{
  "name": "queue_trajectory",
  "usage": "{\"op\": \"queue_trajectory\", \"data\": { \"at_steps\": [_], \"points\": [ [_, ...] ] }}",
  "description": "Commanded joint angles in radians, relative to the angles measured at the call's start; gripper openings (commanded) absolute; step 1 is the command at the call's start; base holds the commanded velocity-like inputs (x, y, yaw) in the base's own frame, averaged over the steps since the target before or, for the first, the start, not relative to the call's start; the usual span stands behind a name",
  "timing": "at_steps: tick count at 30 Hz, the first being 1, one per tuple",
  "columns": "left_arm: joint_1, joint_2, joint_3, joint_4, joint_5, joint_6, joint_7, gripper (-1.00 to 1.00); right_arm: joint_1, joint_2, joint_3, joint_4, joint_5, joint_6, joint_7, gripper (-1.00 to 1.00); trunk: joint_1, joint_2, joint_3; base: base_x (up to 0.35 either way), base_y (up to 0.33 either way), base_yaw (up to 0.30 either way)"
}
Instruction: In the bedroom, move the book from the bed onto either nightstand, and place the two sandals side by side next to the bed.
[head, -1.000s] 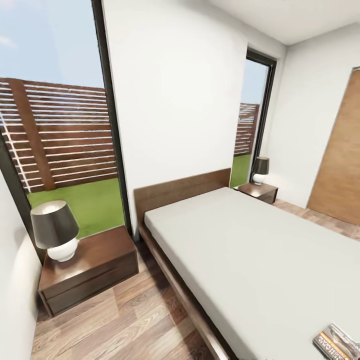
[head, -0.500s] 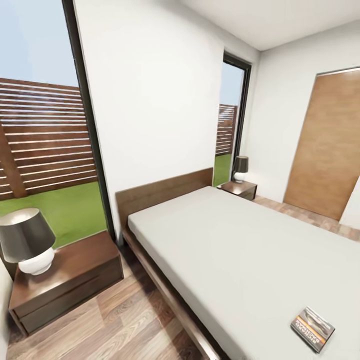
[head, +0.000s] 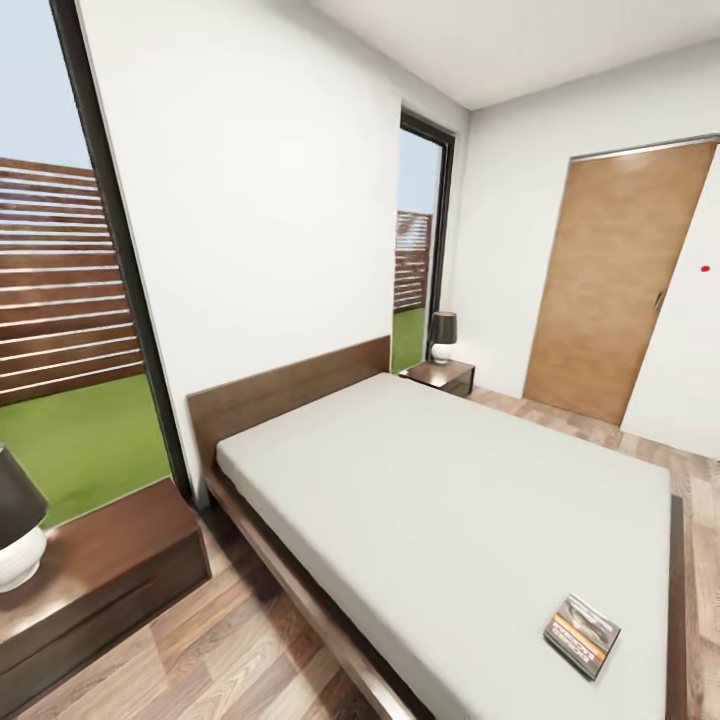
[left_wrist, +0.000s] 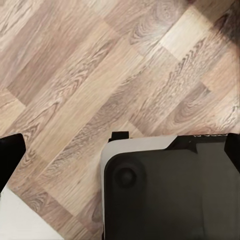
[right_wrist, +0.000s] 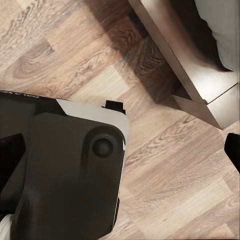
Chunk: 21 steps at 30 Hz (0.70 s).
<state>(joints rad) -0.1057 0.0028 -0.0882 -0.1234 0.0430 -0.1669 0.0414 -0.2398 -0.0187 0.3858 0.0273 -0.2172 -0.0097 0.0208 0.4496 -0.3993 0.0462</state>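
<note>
Head view, robot on the move in the bedroom: over the past second the whole picture has slid leftward, a sign that the camera has swung right rather than that any furniture has moved. The near nightstand (head: 95, 560) and its lamp (head: 15, 530) are now half cut off at the left edge, while the book (head: 581, 635), which a second ago was clipped by the frame's bottom right corner, now lies fully visible on the bed (head: 440, 500). That probably means the robot is lining itself up with the book, the first item to be moved; no pickup has begun.

The book lies flat on the white mattress near the foot end, close to the bed's near side edge and well apart from both nightstands (the far nightstand (head: 440, 374) stands by the second window). Its long axis runs diagonally across the mattress, toward the near corner at the foot end, with the orange band along the lower long edge.

Both wrist views look down on plank floor (left_wrist: 100, 75) and the robot's dark base (left_wrist: 170, 190); the fingertips barely show at the frame edges, so I cannot tell how either gripper is set.
</note>
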Motion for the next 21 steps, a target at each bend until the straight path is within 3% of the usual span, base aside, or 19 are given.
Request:
{"op": "queue_trajectory", "data": {
  "at_steps": [1,21],
  "points": [
    [0.0,0.0,-0.008,0.001,0.005,-0.003,0.004,1.0,-0.001,0.0,0.008,0.002,-0.01,-0.001,0.002,1.0,0.0,-0.001,0.0,0.027,0.0,-0.253],
    [0.0,0.0,-0.008,0.001,0.004,-0.003,0.004,1.0,-0.001,0.002,0.008,0.002,-0.01,-0.001,0.002,1.0,0.0,-0.001,0.008,0.005,0.0,-0.253]
  ]
}}
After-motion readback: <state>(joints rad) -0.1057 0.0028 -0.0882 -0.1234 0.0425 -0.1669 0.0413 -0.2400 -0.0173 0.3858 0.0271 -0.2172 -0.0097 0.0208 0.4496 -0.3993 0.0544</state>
